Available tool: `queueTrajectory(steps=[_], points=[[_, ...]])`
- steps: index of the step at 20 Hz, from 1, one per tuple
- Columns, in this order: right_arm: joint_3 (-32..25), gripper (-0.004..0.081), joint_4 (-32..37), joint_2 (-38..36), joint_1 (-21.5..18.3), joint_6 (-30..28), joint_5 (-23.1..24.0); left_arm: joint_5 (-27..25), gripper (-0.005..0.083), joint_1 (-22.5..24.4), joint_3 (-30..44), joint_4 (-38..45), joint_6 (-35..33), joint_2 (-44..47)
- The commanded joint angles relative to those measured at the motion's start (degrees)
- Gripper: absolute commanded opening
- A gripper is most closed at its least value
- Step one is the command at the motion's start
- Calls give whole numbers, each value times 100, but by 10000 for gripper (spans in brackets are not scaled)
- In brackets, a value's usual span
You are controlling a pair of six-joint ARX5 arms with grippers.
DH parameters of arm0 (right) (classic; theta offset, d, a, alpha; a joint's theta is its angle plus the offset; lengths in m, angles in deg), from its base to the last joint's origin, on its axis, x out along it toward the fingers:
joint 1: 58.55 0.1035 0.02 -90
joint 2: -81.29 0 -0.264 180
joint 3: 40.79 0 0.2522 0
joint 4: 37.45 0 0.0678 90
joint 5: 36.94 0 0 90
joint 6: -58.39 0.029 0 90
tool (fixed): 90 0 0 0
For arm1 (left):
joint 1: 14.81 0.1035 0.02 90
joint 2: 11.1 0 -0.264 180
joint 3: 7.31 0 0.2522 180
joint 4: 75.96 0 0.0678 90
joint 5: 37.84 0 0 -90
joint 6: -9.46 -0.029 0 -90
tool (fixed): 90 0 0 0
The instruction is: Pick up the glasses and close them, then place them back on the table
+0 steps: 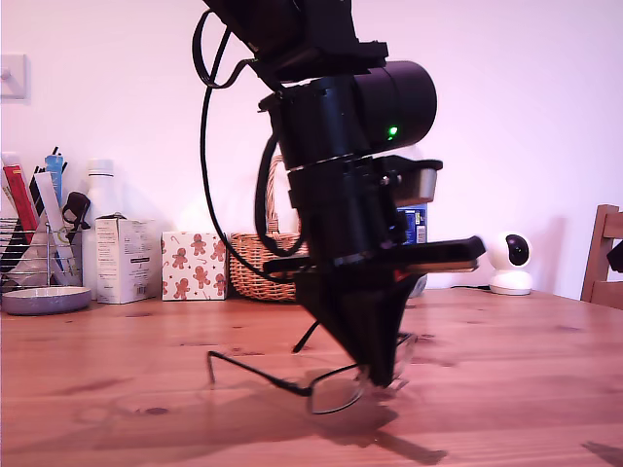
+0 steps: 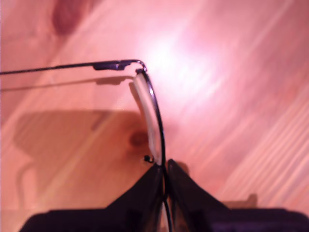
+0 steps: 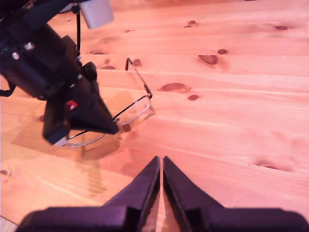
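Reddish-brown pine, grained and knotted, makes up the table (image 1: pixel 506 389) that fills the lower half of the exterior view. At that view's far left a dark wire rack (image 1: pixel 18 248) holds upright pens and tubes above a shallow grey dish (image 1: pixel 44 300); beside it stand a white bottle (image 1: pixel 101 195), a white carton (image 1: pixel 127 260) and a box printed with gingerbread figures (image 1: pixel 193 265). A woven wicker basket (image 1: pixel 261 268) sits behind the arm, its contents hidden. In the centre my first gripper (image 1: pixel 375 375) points steeply down from a bulky black arm, its tapered jaws pinched tight on the front of the glasses (image 1: pixel 336 387), near the bridge. The thin black wire frame is low at the tabletop, left of centre to centre in the exterior view, one slim temple stretched out toward that view's left, unfolded. My second gripper (image 3: pixel 161 164) hovers over bare wood with its pointed jaws pressed together, holding nothing. At the exterior view's right stand a round white camera (image 1: pixel 510 263) and a wooden chair (image 1: pixel 604 258).
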Motion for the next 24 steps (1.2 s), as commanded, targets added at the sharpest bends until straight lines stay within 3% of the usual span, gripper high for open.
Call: queueTrajectory(steps=[1, 13, 19, 24], points=[[-44, -12, 33, 24, 24, -17, 7, 17, -2, 0, -94, -131, -153, -140], [-44, -12, 35, 24, 20, -22, 13, 289, -21, 11, -94, -378, -490, 562], [-44, -12, 33, 24, 20, -157, 13, 1449, -21, 219, -94, -417, -490, 966], [-44, -12, 39, 24, 20, -280, 11, 2824, -21, 671, -94, -527, -590, 1294]])
